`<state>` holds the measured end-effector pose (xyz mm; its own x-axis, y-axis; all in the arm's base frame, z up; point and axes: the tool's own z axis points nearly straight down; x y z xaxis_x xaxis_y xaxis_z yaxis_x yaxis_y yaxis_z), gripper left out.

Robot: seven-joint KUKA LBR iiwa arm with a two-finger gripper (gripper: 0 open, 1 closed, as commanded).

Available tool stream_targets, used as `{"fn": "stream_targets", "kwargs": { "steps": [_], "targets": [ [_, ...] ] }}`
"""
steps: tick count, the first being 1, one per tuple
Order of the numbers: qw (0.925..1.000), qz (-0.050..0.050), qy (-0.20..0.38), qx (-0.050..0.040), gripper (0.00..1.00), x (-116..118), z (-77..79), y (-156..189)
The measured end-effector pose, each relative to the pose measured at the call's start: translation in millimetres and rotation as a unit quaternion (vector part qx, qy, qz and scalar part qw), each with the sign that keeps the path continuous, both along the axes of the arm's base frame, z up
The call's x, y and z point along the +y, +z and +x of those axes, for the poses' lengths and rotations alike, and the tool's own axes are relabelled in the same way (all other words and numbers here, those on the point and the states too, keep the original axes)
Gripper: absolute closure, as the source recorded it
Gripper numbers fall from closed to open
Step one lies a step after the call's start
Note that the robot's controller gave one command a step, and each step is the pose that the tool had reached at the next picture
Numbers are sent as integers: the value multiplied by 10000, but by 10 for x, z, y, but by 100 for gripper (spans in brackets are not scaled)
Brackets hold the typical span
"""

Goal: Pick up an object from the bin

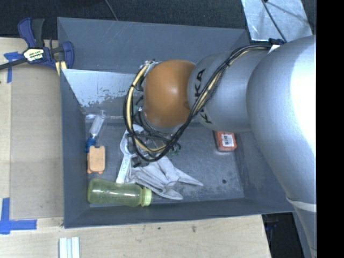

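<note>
While the gripper [146, 145] sits mid-bin under its orange wrist cover [166, 93] and cables, open or closed: can't tell, nor any hold. It's right over a crumpled white cloth [161, 175] on the grey metal bin [226, 171] floor. A translucent green plastic bottle [119, 192] lies just beside the cloth.

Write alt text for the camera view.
A silver robot arm with an orange wrist cover reaches from the right into a grey metal bin, above a white crumpled cloth. Nearby lie a yellow-green bottle, a tan block and a small orange box.
</note>
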<state>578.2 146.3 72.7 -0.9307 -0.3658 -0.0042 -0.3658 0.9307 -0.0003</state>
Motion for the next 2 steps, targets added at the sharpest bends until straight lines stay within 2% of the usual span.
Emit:
{"fn": "stream_targets", "kwargs": {
  "steps": [1, 2],
  "targets": [
    [10000, 0, -3, 0, 100, 0, 0, 0],
    [9998, 1, 174, 0, 100, -179, 150, 1322]
  ]
}}
